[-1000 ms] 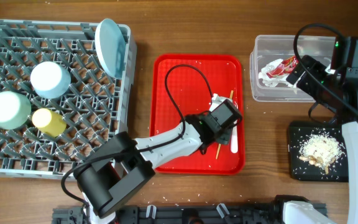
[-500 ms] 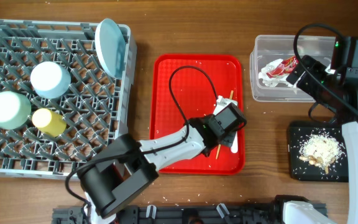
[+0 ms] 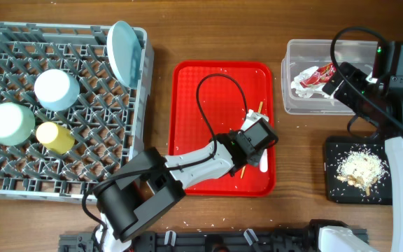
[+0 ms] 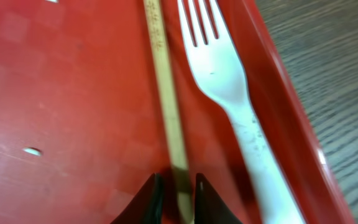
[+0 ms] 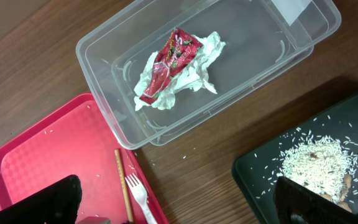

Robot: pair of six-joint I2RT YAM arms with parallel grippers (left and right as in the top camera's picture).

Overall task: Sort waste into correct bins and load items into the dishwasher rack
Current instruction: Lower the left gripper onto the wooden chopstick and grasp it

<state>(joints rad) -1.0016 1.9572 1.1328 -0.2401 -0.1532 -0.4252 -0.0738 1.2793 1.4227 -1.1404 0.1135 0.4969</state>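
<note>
My left gripper point(image 4: 176, 186) is low over the red serving tray point(image 4: 67, 93), its two black jaws drawn in tight on the near end of the thin wooden chopstick point(image 4: 166, 93), which lies flat. The white plastic fork point(image 4: 229, 81) lies just right of it, along the tray's edge. In the overhead view the left wrist point(image 3: 254, 136) covers the chopstick's middle. My right gripper point(image 5: 182, 205) hangs open and empty above the clear tub point(image 5: 104, 62), which holds the red wrapper point(image 5: 173, 59) with white paper. Rice scraps point(image 5: 316, 165) lie on the black tray point(image 3: 338, 189).
The grey dishwasher rack point(image 3: 19, 42) at the left holds the blue plate point(image 3: 123, 50) on edge, the blue bowl point(image 3: 56, 89), the green saucer point(image 3: 10, 123) and the yellow cup point(image 3: 54, 137). Loose rice grains dot the wood near the black tray.
The left gripper's jaws have come together round the chopstick, and the wrist has shifted slightly towards the tray's right edge. The right arm has not moved.
</note>
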